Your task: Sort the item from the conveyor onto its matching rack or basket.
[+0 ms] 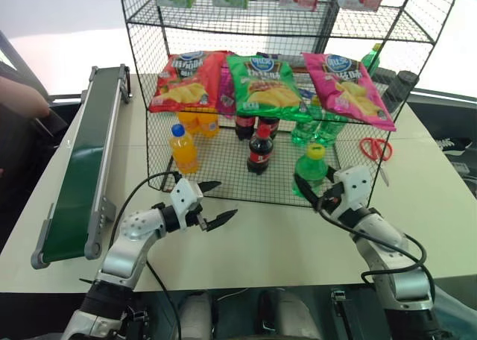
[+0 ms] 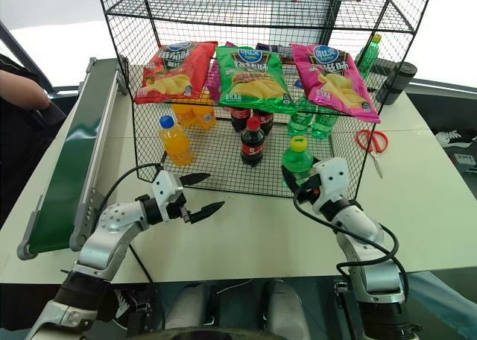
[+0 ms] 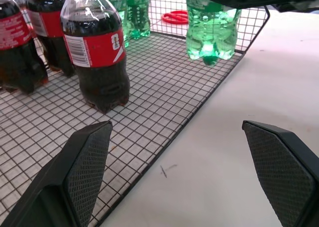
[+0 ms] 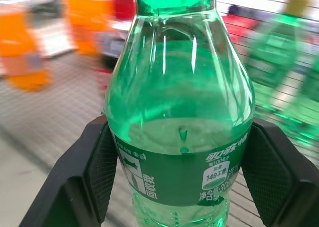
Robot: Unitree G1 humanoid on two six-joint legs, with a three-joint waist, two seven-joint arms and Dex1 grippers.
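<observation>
The item, a clear-green bottle (image 1: 311, 167) with a yellow cap, is held upright in the air over the front right corner of the rack's (image 1: 223, 177) bottom tier. My right gripper (image 1: 313, 191) is shut on its lower body, and the green label (image 4: 182, 177) sits between the pads in the right wrist view. Its base (image 3: 210, 57) is clear of the mesh. My left gripper (image 1: 222, 200) is open and holds nothing, level over the table just before the rack's front edge, left of the item. The conveyor (image 1: 78, 168) runs along the table's left side with nothing on its belt.
On the bottom tier stand orange bottles (image 1: 183, 148), cola bottles (image 1: 259, 150) and more green bottles (image 1: 313, 127). Chip bags (image 1: 261, 83) lie on the tier above. Red scissors (image 1: 375, 148) lie right of the rack. A person's arm (image 1: 19, 98) is at the far left.
</observation>
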